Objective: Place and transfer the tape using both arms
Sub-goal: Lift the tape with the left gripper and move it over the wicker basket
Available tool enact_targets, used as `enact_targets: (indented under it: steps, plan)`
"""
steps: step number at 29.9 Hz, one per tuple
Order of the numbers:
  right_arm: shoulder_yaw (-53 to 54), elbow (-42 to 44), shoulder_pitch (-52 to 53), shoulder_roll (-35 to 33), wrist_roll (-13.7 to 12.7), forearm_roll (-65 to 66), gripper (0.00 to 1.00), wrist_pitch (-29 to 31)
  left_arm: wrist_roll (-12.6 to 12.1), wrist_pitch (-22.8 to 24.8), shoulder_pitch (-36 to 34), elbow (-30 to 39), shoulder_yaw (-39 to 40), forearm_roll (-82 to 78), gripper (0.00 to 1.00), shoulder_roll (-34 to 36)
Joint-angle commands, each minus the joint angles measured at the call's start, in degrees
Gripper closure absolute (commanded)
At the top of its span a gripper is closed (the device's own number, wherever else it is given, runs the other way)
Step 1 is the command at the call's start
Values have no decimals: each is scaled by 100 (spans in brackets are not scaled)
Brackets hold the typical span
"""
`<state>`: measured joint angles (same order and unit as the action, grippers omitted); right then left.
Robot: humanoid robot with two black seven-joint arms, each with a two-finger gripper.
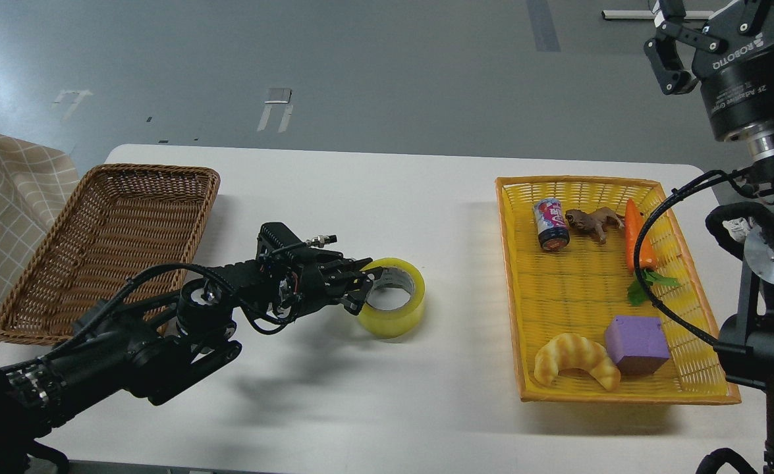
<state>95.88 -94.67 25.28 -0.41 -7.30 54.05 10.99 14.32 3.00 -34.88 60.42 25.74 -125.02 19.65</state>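
Note:
The tape, a yellow translucent roll with a grey-white core, lies flat on the white table near its middle. My left gripper reaches in from the left and is shut on the roll's left wall, one finger inside the ring and one outside. My right gripper is raised high at the top right, beyond the table's far right corner. It looks open and empty, and the frame's top edge cuts off part of it.
An empty brown wicker basket sits at the left. A yellow basket at the right holds a can, a toy animal, a carrot, a croissant and a purple block. A checked cloth hangs at far left.

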Motion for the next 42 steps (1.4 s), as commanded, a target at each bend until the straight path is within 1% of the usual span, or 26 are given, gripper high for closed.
enact_targets:
  steps: [1, 5, 7, 8, 10, 11, 15, 19, 21, 25, 28, 30, 31, 34, 36, 38, 40, 42]
  plan:
    - [1, 10, 3, 6, 0, 0, 0, 0, 10, -36, -238, 31, 36, 2, 90, 22]
    - [1, 19, 29, -3, 0, 0, 0, 0, 10, -124, -817, -66, 10, 2, 90, 153]
    - [1, 19, 38, -3, 0, 0, 0, 0, 27, -124, -1160, -66, 10, 47, 90, 354]
    - [1, 19, 38, -3, 0, 0, 0, 0, 27, -124, -1161, -66, 10, 48, 90, 356]
    - [1, 28, 47, -3, 0, 0, 0, 0, 36, -141, -1415, -66, 18, 144, 90, 636]
    - [-8, 28, 47, -3, 0, 0, 0, 0, 1, -150, -1486, -66, 36, 240, 90, 733]
    - [-8, 28, 47, -11, 0, 0, 0, 0, -43, -238, -1583, -75, 45, 496, 90, 1093]
    - [-8, 36, 21, -11, -8, 0, 0, 0, -34, -501, -1592, -162, 36, 715, 90, 1734]
    - [-17, 45, 29, -11, -8, 0, 0, 9, -26, -580, -1574, -163, 1, 751, 90, 1919]
    - [-35, 63, 73, -38, -8, 0, 0, 9, 53, -642, -1539, -163, -8, 795, 90, 2595]
    - [-52, 63, 91, -169, -17, 0, 0, 17, 97, -642, -1530, -171, -25, 874, 89, 2860]
    - [-78, 63, 91, -301, -9, -9, 0, 17, 229, -651, -1461, -215, -60, 962, 89, 3184]
    - [-78, 63, 91, -301, -17, -9, 0, 17, 255, -660, -1417, -241, -61, 971, 89, 3247]
    - [-96, 63, 91, -301, -8, -9, 0, 53, 361, -844, -1022, -321, -52, 1032, 89, 3493]
    - [-105, 45, 38, -301, -17, -9, 0, 53, 475, -1194, -679, -443, -52, 1172, 89, 3677]
    - [-114, 45, 12, -301, -17, -9, 0, 61, 545, -1414, -442, -697, -52, 1347, 89, 3713]
    - [-122, 54, 3, -301, -17, -9, 0, 70, 607, -1530, -283, -847, -61, 1515, 89, 3713]
    - [-122, 63, -6, -310, -17, -9, 0, 96, 747, -1749, 85, -1058, -61, 1804, 89, 3731]
